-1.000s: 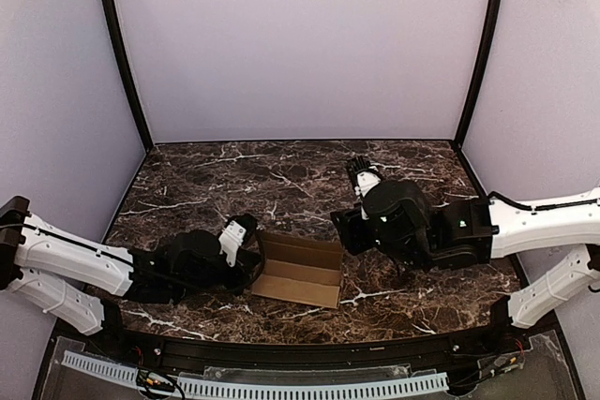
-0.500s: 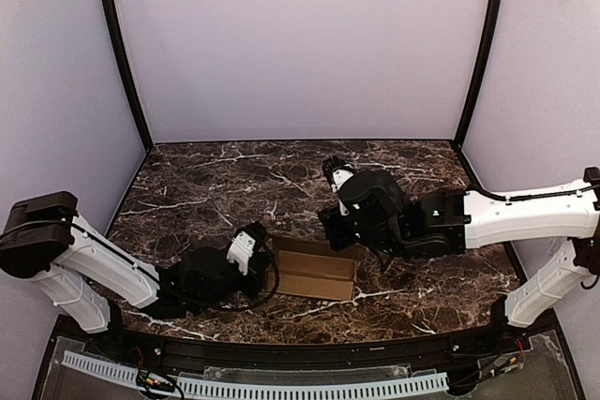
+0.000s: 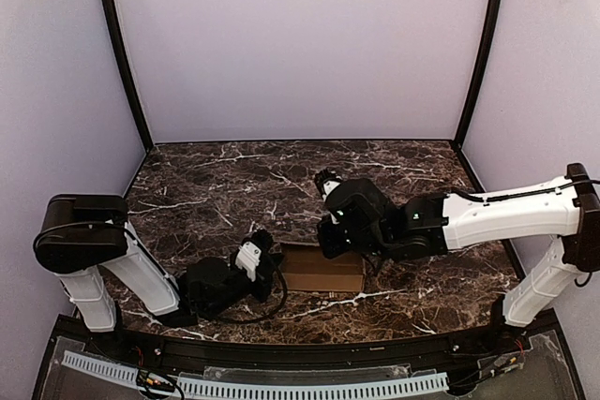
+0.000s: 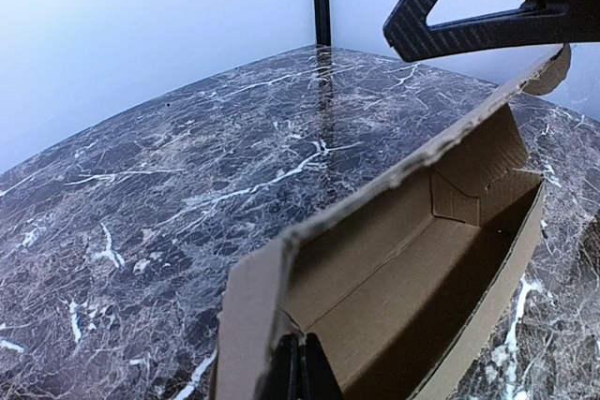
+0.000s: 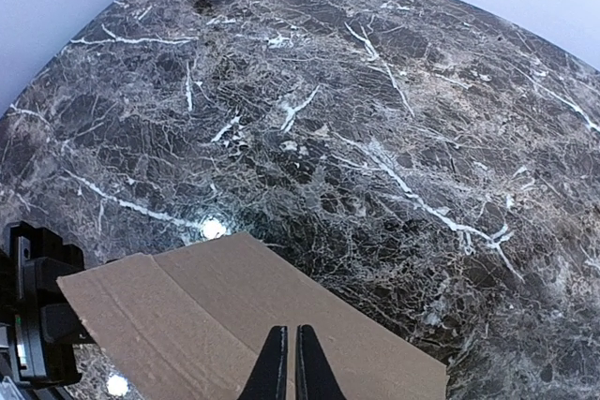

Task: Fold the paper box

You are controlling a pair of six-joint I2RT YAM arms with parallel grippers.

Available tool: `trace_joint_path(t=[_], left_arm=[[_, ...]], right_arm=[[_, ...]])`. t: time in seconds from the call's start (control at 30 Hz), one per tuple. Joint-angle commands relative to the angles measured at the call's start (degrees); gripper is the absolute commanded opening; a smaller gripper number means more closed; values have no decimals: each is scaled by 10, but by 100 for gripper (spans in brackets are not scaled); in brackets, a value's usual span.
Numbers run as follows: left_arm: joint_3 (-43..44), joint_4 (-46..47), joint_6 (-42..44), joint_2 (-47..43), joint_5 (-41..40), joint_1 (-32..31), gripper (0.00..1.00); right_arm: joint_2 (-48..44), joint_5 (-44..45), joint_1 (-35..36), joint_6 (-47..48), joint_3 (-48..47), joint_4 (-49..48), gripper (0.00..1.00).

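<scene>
A plain brown paper box point(image 3: 323, 271) is being seen near the middle of the dark marble worktop point(image 3: 234, 185), a little toward the near edge. It is lying between the two tools. From above, it is being shown as a small, long brown shape with nothing printed on it.

In the left wrist view, the paper box is being shown half folded. A long, open tray is being made by its walls, and the inside is empty. A long flap on the far side is leaning over the tray. Its top edge is looking a bit rough. A small tab is being seen folded in at the far end.

The left tool point(image 3: 267, 264) is being kept at the left end of the paper box. Its fingers are pressed together on the end wall there, so that end is being pushed.

The right tool point(image 3: 328, 243) is being held above the long flap, with its fingers closed tight together. It cannot be told whether the flap is being touched by them.
</scene>
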State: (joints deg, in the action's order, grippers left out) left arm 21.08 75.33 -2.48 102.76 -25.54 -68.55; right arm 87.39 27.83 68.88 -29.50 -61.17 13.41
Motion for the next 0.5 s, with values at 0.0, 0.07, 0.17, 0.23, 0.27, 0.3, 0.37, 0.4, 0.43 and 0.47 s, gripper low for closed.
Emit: trace_joint_path(t=[0.0, 0.07, 0.17, 0.23, 0.27, 0.3, 0.37, 0.4, 0.43, 0.47], left_arm=[[-4, -4, 17, 32, 5, -6, 0], [2, -8, 19, 39, 4, -10, 0], [10, -28, 20, 43, -1, -14, 0], [15, -38, 20, 44, -5, -16, 0], [16, -41, 21, 43, -8, -18, 0], [17, -46, 21, 43, -9, -19, 0], [20, -55, 21, 41, -13, -21, 0], [20, -58, 21, 39, -15, -24, 2], [20, -62, 21, 39, -17, -24, 3], [22, -65, 20, 38, -20, -26, 6]], right_arm=[[16, -13, -10, -9, 1, -4, 2], [22, -14, -12, -7, -1, -6, 0], [31, -17, -16, -9, 4, -11, 0], [34, -18, -17, -11, 11, -17, 0], [36, -18, -18, -13, 14, -20, 0], [37, -19, -18, -16, 17, -23, 0], [37, -22, -18, -21, 25, -29, 0], [38, -23, -18, -23, 29, -32, 0], [40, -22, -18, -25, 33, -34, 0], [41, -21, -19, -28, 36, -35, 0]])
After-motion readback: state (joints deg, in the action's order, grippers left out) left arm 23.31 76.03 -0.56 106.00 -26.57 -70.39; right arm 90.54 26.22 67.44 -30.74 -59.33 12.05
